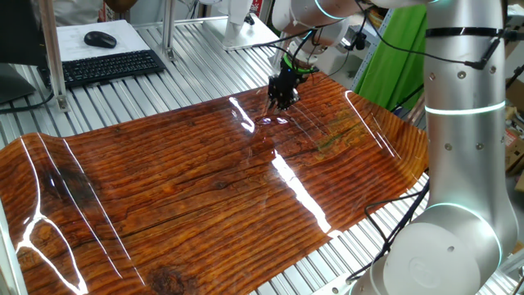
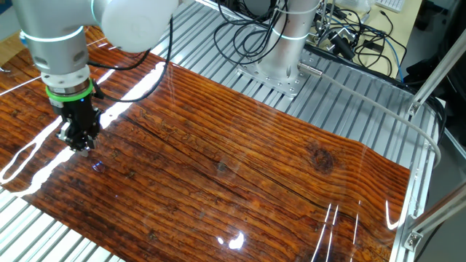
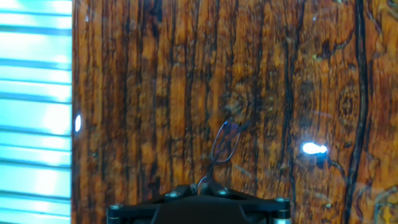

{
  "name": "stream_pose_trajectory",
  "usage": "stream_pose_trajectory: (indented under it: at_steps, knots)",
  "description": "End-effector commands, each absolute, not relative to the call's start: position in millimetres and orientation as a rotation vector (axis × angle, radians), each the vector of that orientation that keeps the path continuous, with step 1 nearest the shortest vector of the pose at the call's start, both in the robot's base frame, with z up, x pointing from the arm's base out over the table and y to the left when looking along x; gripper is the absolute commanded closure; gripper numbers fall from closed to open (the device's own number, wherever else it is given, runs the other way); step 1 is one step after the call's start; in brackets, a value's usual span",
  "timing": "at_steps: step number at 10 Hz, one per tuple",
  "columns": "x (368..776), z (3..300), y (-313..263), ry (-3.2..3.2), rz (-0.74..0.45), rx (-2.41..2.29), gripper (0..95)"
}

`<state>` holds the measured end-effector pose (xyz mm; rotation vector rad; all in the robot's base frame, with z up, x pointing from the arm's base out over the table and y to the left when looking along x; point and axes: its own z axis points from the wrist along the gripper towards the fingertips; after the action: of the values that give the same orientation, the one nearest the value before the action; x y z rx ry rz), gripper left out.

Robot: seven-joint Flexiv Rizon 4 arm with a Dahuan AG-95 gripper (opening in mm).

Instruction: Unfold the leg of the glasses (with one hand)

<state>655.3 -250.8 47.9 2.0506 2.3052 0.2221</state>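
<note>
The glasses (image 3: 225, 140) are thin wire-framed with clear lenses. They lie on the glossy wood-grain mat (image 1: 180, 188), and one lens shows just ahead of the fingers in the hand view. They are faint in one fixed view (image 1: 274, 121) and in the other fixed view (image 2: 96, 166). The leg (image 3: 206, 175) is a thin pale wire running from the lens down between the fingertips. My black gripper (image 3: 200, 184) is shut on the leg, just above the mat. It also shows in one fixed view (image 1: 282, 100) and in the other fixed view (image 2: 81, 145).
A keyboard (image 1: 106, 67) and a mouse (image 1: 100, 38) sit beyond the mat's far edge. The arm's thick column (image 1: 458, 164) stands to the right. The arm's base plate (image 2: 280, 73) and cables (image 2: 342, 36) lie behind the mat. White glare streaks (image 1: 299, 188) cross the mat.
</note>
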Motion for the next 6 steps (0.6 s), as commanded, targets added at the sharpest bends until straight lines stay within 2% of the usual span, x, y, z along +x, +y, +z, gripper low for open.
stream_pose_trajectory:
  at_steps: [1,5,6]
  knots:
    - [653.9,48.0,-250.1,2.336,0.189,2.031,76.0]
    - [653.9,48.0,-250.1,2.361,-0.016,2.06,76.0]
    - [653.9,48.0,-250.1,2.377,-0.024,2.055,76.0]
